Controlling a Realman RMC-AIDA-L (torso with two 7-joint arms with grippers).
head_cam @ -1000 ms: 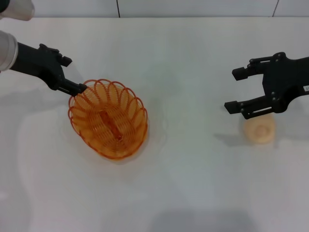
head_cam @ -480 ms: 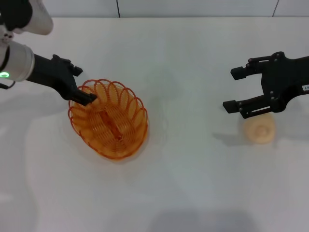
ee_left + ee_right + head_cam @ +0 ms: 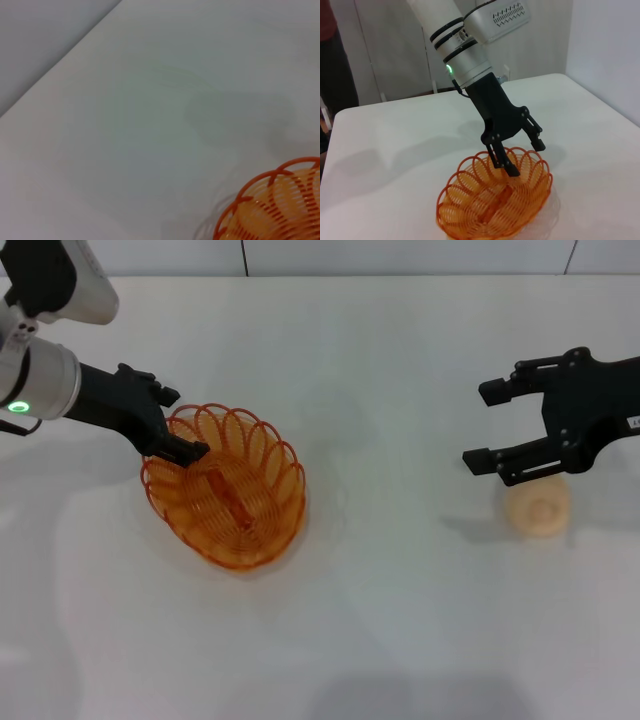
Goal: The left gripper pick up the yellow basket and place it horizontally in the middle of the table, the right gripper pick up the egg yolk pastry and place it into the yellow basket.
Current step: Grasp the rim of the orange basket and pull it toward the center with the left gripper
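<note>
Compared with a second ago, the left gripper [image 3: 178, 432] had pushed further in over the yellow basket [image 3: 225, 488]: its tip went from the outer edge of the scalloped rim to just over and inside the rim on the robot's-left, far side. The arm behind it came more into the head view, green light now showing. The basket itself looked unmoved, sitting on the white surface [image 3: 380, 620] left of centre, long axis angled rather than horizontal. The right gripper [image 3: 492, 427] barely shifted; it hovered just on the far side of the egg yolk pastry [image 3: 537, 507], fingers spread wide, holding nothing. The pastry lay on the surface well to the right, well apart from the basket.

In the right wrist view the left gripper [image 3: 524, 158] had its two fingers parted, one finger dipping inside the basket [image 3: 495, 197] rim and the other out past it, so they seemed to straddle the wire edge, though actual contact was hard to confirm from this angle. Not yet clamped. The left wrist view only showed a corner of the basket [image 3: 272, 207].

Judgement: approach for the basket grasp was nearly finished; closing on the rim came next, then lifting, turning and centring it. Pastry step had not started.
</note>
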